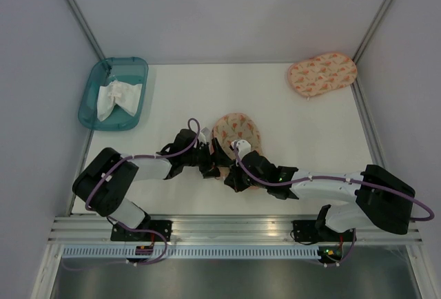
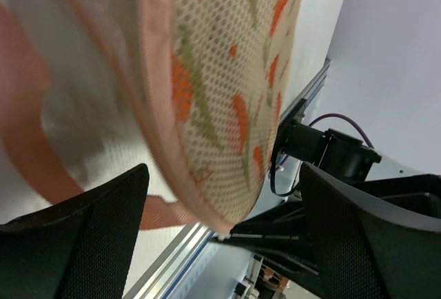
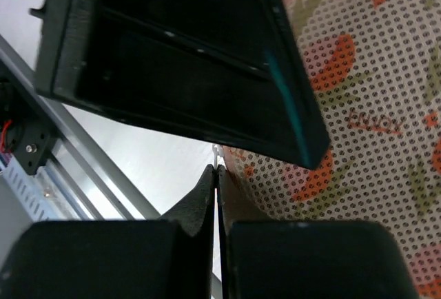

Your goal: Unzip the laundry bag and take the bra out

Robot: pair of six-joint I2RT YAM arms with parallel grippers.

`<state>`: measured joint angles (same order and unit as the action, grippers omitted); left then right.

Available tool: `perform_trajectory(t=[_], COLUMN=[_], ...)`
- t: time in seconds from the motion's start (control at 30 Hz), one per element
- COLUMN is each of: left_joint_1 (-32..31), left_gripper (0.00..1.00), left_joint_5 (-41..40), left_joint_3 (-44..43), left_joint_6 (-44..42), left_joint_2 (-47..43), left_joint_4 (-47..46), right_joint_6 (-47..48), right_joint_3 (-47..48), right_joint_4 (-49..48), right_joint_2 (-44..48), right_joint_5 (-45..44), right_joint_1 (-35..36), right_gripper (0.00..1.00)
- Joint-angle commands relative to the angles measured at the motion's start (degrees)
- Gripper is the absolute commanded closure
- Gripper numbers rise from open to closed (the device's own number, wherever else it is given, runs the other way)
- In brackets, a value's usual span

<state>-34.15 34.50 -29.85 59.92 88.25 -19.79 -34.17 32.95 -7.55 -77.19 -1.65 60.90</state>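
Note:
The laundry bag [image 1: 238,132], a peach mesh pouch with orange-red print, lies mid-table just beyond both grippers. My left gripper [image 1: 209,161] is open. In the left wrist view its fingers [image 2: 96,230] stand wide apart, with the bag's rounded near end [image 2: 220,71] between them and touching neither. My right gripper [image 1: 232,175] is at the same near end. In the right wrist view it [image 3: 216,169] is shut on the small white zipper pull [image 3: 217,153] at the bag's edge [image 3: 372,127]. The left gripper's black finger [image 3: 172,58] fills the space above. The bra is hidden.
A second peach printed pouch [image 1: 322,74] lies at the back right corner. A teal tray [image 1: 93,99] holding a white cloth [image 1: 117,98] stands at the back left. Grey walls close three sides. An aluminium rail [image 1: 234,227] runs along the near edge.

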Motion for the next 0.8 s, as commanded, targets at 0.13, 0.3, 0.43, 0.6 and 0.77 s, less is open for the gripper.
perform_trajectory(t=[0.13, 0.3, 0.43, 0.6, 0.77], left_joint_1=[-1.2, -0.9, 0.7, 4.7, 6.0], left_gripper=[0.79, 0.98, 0.98, 0.98, 0.98], left_joint_5=[-3.7, -5.0, -4.8, -3.7, 0.2], left_joint_3=[-0.4, -2.7, -4.4, -6.2, -9.6], left_joint_6=[5.3, 3.6, 0.9, -3.0, -7.2], left_joint_2=[1.7, 1.9, 1.7, 1.9, 3.2], left_joint_4=[-9.0, -5.7, -2.0, 1.4, 5.4], right_joint_6=[0.8, 0.5, -0.5, -2.5, -4.5], right_joint_3=[1.7, 1.2, 1.7, -0.3, -0.9], right_joint_4=[-4.3, 1.7, 10.7, 18.3, 25.0], right_joint_2=[0.5, 3.1, 4.1, 6.7, 7.2], right_joint_5=[3.2, 0.3, -4.3, -8.8, -15.7], right_joint_1=[0.1, 0.2, 0.2, 0.1, 0.1], right_gripper=[1.0, 1.0, 1.0, 1.0, 1.0])
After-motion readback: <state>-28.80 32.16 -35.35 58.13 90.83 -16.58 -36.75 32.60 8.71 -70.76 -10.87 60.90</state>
